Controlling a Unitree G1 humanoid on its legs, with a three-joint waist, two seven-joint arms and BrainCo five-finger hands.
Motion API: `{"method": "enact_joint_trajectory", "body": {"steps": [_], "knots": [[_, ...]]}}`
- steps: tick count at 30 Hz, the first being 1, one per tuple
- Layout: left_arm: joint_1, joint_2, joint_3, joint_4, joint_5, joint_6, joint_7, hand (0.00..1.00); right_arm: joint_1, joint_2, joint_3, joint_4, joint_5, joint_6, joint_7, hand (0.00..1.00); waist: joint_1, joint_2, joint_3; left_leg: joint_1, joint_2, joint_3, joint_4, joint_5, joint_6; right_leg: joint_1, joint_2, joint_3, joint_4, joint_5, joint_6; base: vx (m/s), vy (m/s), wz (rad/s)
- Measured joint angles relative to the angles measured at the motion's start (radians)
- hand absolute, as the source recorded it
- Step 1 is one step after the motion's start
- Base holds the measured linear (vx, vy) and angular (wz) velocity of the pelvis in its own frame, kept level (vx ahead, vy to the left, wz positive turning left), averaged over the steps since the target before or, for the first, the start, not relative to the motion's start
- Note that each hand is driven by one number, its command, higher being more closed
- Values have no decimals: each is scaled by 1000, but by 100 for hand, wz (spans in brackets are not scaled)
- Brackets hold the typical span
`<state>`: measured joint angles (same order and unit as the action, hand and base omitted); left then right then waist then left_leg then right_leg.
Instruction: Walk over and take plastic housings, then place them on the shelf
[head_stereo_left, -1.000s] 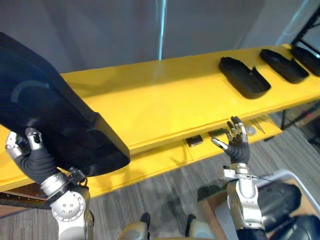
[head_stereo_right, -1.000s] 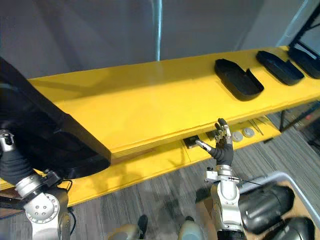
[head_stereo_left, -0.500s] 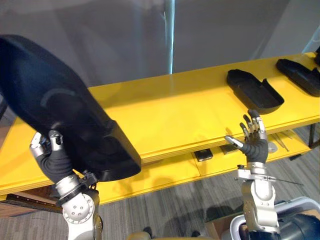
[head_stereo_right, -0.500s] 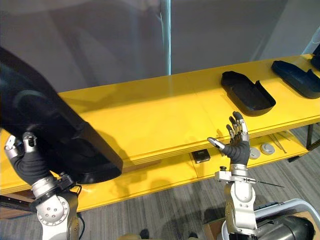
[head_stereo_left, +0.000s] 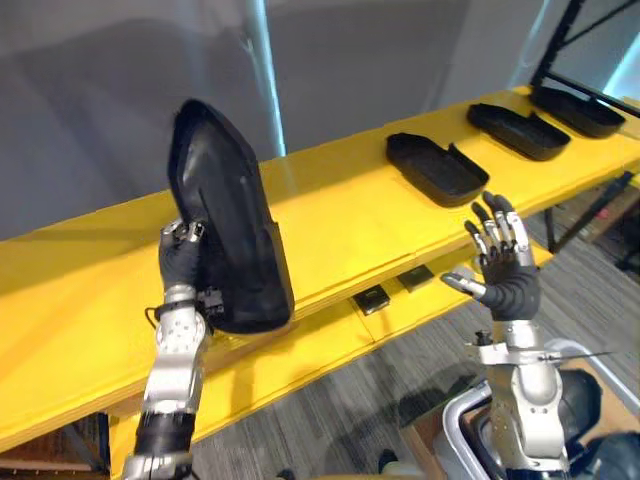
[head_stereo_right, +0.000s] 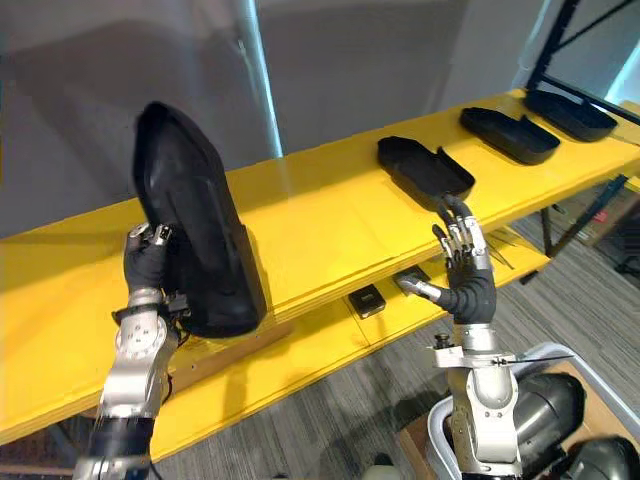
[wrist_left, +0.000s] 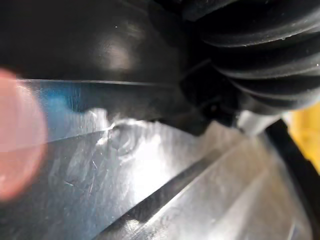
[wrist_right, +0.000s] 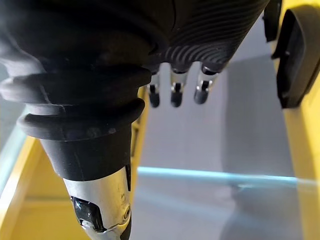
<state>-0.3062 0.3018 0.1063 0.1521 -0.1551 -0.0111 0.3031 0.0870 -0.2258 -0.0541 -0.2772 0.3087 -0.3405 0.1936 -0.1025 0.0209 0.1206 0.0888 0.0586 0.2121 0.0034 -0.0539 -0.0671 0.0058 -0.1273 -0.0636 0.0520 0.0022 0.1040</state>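
The yellow shelf (head_stereo_left: 340, 215) runs across a view that has swung since half a second ago. Three black housings (head_stereo_left: 435, 168) now show on it, lying flat with the hollow side up, in a row toward its right end. The held housing (head_stereo_left: 225, 225) slanted toward the upper left then. It now stands almost upright, long axis near vertical, narrow rounded end up, lower end at the shelf's front edge. The left robot hand (head_stereo_left: 180, 262) has its fingers curled on that housing's side rim. The right robot hand (head_stereo_left: 503, 275) is raised before the shelf, fingers straight and spread, holding nothing.
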Motion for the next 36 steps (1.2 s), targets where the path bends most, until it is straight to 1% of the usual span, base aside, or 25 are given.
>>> {"method": "enact_joint_trajectory", "body": {"steps": [1, 3, 5, 6, 7, 8, 9, 11, 13, 14, 15, 16, 18, 19, 21, 23, 25, 26, 29, 31, 36], "knots": [[-50, 23, 1, 42, -5, 14, 3, 100, -7, -12, 1, 0, 2, 7, 29, 0, -11, 7, 4, 0, 1, 13, -1, 0, 0, -7, 4, 14, 0, 5, 1, -13, -2, -34], [-107, 48, 1, 94, -5, 38, 8, 100, -12, -28, 14, 0, 2, 18, 51, 0, -28, 16, 9, 2, 0, 16, -1, 0, 0, -7, 5, 17, -2, 7, 3, -10, -2, -14], [-183, 79, 1, 170, -33, 65, 41, 100, -12, -46, 52, 2, 14, 39, 71, 0, -48, 37, 20, 18, 1, 33, -11, 0, 0, -8, 8, 40, -2, 9, 4, -13, 10, -24], [-194, 85, 1, 184, -41, 72, 51, 100, -11, -48, 63, 2, 26, 42, 73, 0, -53, 43, 20, 17, 1, 41, -12, 0, 0, -11, 8, 43, -3, 10, 5, -18, 17, -26], [-223, 85, 1, 218, -45, 86, 78, 100, -4, -48, 74, 2, 47, 46, 79, 0, -58, 54, 19, 12, -1, 47, -14, 0, 0, -24, 9, 54, -3, 12, 6, -17, 18, -25], [-250, 85, 5, 269, -47, 104, 106, 100, 3, -48, 94, 1, 73, 59, 92, 0, -68, 68, 26, 12, -1, 58, -17, 0, 0, -29, 10, 66, -8, 18, 6, -17, 13, -23], [-253, 85, 7, 278, -52, 109, 114, 100, 5, -48, 99, 1, 76, 64, 94, 0, -71, 70, 28, 12, -2, 61, -17, 0, 0, -31, 10, 68, -9, 19, 6, -13, 5, -27], [-280, 85, 13, 353, -92, 136, 169, 100, 38, -46, 155, 0, 83, 93, 128, 0, -82, 87, 36, -1, -2, 86, -21, 0, 1, -59, 19, 98, -12, 29, 6, -19, -4, -28], [-303, 85, 33, 384, -123, 167, 197, 100, 62, -45, 205, -18, 82, 122, 156, 0, -95, 95, 57, -12, -1, 106, -22, 1, 1, -82, 23, 121, -12, 38, 8, -21, -4, -26], [-322, 86, 44, 404, -131, 187, 208, 100, 72, -45, 244, -35, 81, 129, 171, 0, -111, 97, 77, -15, -2, 107, -22, 3, 1, -87, 23, 123, -11, 39, 8, -29, -5, -18], [-333, 86, 44, 414, -147, 195, 215, 100, 75, -45, 263, -43, 81, 132, 177, 0, -116, 99, 84, -19, -2, 109, -22, 4, 1, -93, 23, 125, -8, 39, 8, -27, -9, -7], [-356, 86, 44, 423, -163, 208, 228, 100, 75, -45, 298, -69, 82, 148, 182, 0, -125, 97, 110, -20, -1, 113, -22, 5, 1, -98, 24, 129, -2, 39, 8, -23, -8, -7], [-389, 86, 44, 423, -186, 219, 243, 100, 73, -46, 345, -114, 83, 163, 184, 0, -127, 95, 144, -36, -2, 126, -22, 11, 1, -129, 23, 144, 17, 38, 8, -53, -6, -12], [-413, 85, 43, 423, -201, 232, 256, 100, 69, -48, 374, -137, 83, 172, 182, 0, -129, 93, 160, -59, -3, 129, -21, 17, 3, -161, 21, 148, 31, 38, 7, -62, -6, -7], [-453, 83, 32, 431, -222, 238, 275, 100, 58, -52, 410, -162, 83, 188, 177, 0, -132, 89, 195, -80, -4, 130, -24, 29, 4, -191, 18, 148, 50, 38, 7, -43, -11, 4], [-487, 83, 27, 432, -263, 240, 292, 100, 42, -65, 436, -189, 82, 192, 166, 0, -130, 86, 225, -96, -4, 131, -31, 41, 2, -217, 19, 147, 68, 36, 4, -38, -21, 6], [-517, 84, 27, 432, -275, 237, 314, 100, 24, -80, 448, -202, 82, 192, 147, 0, -126, 84, 250, -102, -3, 130, -30, 45, 0, -226, 18, 144, 82, 32, -1, -36, -20, 6], [-526, 85, 25, 432, -280, 237, 316, 0, 19, -83, 458, -207, 82, 192, 136, 0, -124, 84, 250, -110, -3, 130, -29, 46, 0, -236, 18, 143, 88, 31, -2, -31, -14, 4], [-548, 85, -7, 432, -317, 237, 326, 0, 15, -83, 478, -229, 83, 190, 112, 0, -110, 84, 250, -118, -4, 130, -28, 47, 1, -250, 16, 143, 101, 27, -3, 0, 0, 0], [-557, 85, -16, 433, -347, 240, 321, 0, 18, -84, 486, -229, 82, 190, 108, 0, -105, 84, 250, -119, -7, 129, -27, 47, 1, -250, 13, 141, 102, 27, -3, 0, 0, 0], [-565, 85, -39, 437, -357, 248, 319, 0, 32, -88, 519, -229, 80, 190, 104, 0, -104, 84, 250, -117, -14, 127, -27, 47, 1, -248, 2, 135, 110, 25, 0, 2, 10, 4]]}}
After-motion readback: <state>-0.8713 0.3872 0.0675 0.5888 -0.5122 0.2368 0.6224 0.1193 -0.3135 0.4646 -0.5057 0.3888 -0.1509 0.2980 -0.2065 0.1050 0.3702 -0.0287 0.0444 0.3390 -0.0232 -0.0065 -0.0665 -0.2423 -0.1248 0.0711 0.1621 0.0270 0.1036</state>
